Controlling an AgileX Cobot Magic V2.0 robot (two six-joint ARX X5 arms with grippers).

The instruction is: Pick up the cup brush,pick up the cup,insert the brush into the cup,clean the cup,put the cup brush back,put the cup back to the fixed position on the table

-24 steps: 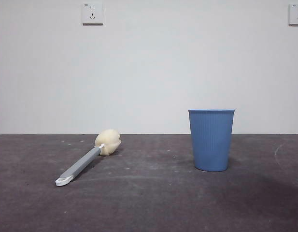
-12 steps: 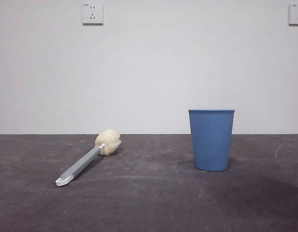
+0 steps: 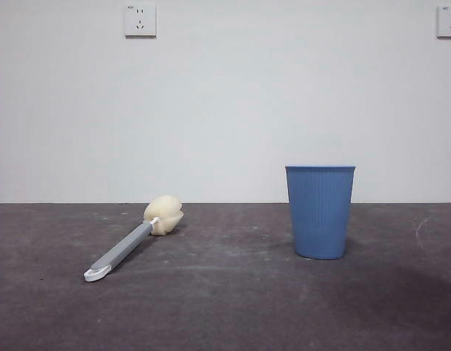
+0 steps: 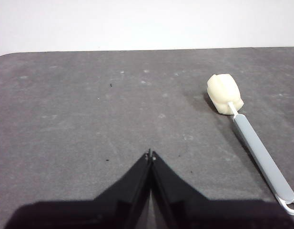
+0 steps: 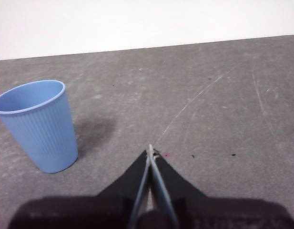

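Counting for you: one cup brush [image 3: 134, 238], one blue ribbed cup [image 3: 320, 211], two wall sockets [image 3: 139, 20]; left gripper [image 4: 150, 155] and right gripper [image 5: 150, 151] both pressed together, empty.

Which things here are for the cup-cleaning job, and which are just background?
For the job:
- cup brush, lying on the table
- cup, upright, apart from the brush
- left hand and right hand, both shut, holding nothing

Just there:
- wall sockets
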